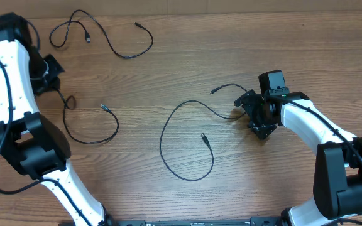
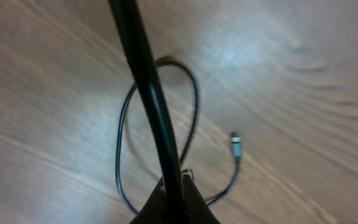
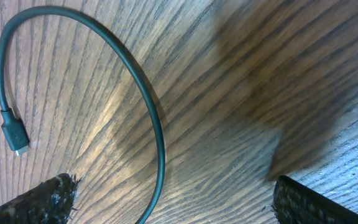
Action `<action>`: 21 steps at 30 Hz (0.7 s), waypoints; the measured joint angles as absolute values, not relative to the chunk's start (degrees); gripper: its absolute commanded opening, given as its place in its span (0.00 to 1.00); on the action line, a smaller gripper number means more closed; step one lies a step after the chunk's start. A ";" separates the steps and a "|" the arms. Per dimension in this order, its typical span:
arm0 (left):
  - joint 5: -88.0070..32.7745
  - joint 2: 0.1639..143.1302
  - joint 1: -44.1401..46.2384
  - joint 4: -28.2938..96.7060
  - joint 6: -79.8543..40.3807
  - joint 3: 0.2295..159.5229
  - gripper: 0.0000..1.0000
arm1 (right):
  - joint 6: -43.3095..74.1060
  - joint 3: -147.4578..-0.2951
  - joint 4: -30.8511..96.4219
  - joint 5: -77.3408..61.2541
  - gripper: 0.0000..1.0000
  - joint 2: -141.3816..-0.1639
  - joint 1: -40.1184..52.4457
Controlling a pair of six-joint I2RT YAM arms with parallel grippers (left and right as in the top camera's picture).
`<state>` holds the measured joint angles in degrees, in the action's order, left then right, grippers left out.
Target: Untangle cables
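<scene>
The left fingers [image 2: 159, 208] are shut on a black cable [image 2: 118, 137] whose loop lies on the counter [image 2: 291, 62]. The right fingers [image 3: 42, 199] gape wide, empty, straddling a second cable [image 3: 161, 149]. A third cable [image 1: 129, 57] lies well apart.

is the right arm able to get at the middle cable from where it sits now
Probably yes. The right gripper is open and right at the middle cable; its wrist view shows the cord running between the spread fingers, with nothing lying over it and no other cable close by.
</scene>
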<state>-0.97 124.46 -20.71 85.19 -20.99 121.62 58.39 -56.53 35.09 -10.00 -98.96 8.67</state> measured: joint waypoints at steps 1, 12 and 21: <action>-0.51 124.51 -20.69 84.97 -21.30 120.68 0.05 | 58.39 -56.53 35.11 -10.00 1.00 -98.96 8.67; 3.25 124.64 -20.69 80.49 -24.01 112.53 0.13 | 58.37 -56.53 35.09 -10.00 1.00 -98.98 8.67; 2.72 124.68 -20.60 80.03 -23.94 112.20 0.36 | 58.39 -56.53 35.11 -10.00 1.00 -98.96 8.67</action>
<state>2.72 124.68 -20.60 80.03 -23.94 112.20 58.39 -56.53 35.11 -10.00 -98.96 8.67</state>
